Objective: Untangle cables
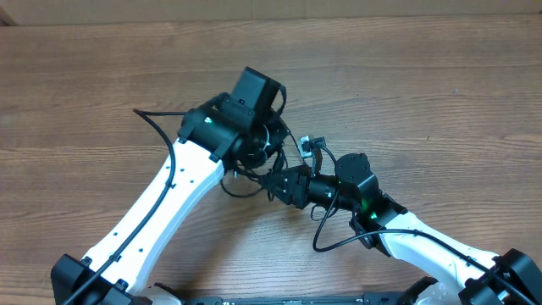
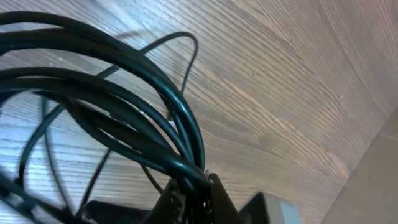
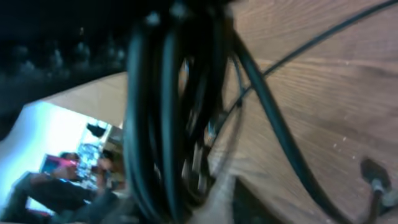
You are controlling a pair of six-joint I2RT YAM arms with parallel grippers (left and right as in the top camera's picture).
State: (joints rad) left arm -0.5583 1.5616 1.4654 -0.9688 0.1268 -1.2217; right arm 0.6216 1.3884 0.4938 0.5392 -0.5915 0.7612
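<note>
The cables point(image 2: 189, 127) form a tangled black bundle of loops over the middle of the desk point(image 1: 423, 85), with small pale plug ends point(image 1: 310, 144) just beside it. The left gripper point(image 2: 193, 196) is clamped tight on several strands. The right gripper point(image 1: 275, 180) is close against the bundle, its grip impossible to tell.

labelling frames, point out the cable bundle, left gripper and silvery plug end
cable bundle point(image 2: 186, 127), left wrist view, on the looped cords
left gripper point(image 2: 193, 186), left wrist view, between its fingertips
silvery plug end point(image 1: 312, 144), overhead view, its pale tip
</note>
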